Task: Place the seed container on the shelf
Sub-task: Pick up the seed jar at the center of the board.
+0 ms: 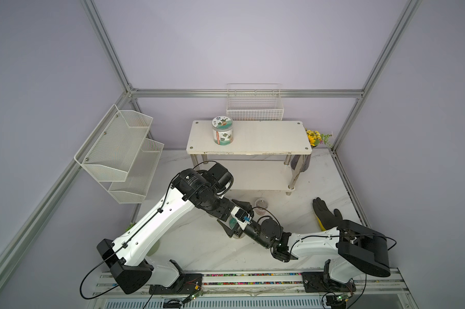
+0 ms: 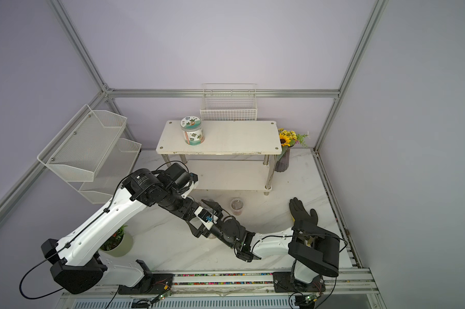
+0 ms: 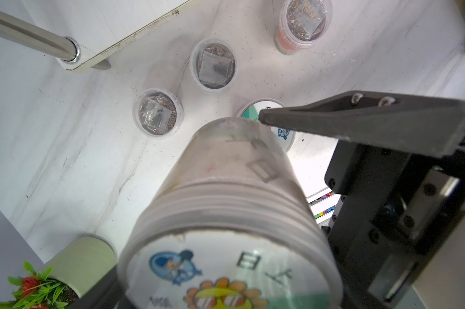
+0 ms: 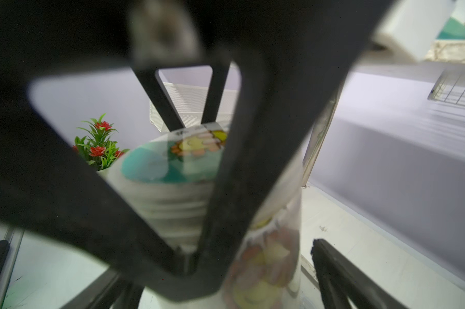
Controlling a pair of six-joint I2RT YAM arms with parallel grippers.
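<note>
Closest to my left wrist camera is the printed lid of the seed container (image 3: 226, 214), a ribbed clear jar held tilted over the marble table (image 3: 79, 160). My left gripper (image 1: 234, 217) is clamped across it near the lid, one finger (image 3: 359, 120) reaching along its side. My right gripper (image 4: 234, 248) straddles the jar's lower body with fingers (image 4: 338, 281) spread wide, gripping nothing; a sliver of table shows between the jar and the one finger I can see clearly. Both grippers meet in front of the shelf (image 1: 266, 139), apart from it. On its top board, toward the left end, a matching jar (image 1: 222, 130) stands upright. Three small open cups (image 3: 213, 65) sit on the table nearby.
</note>
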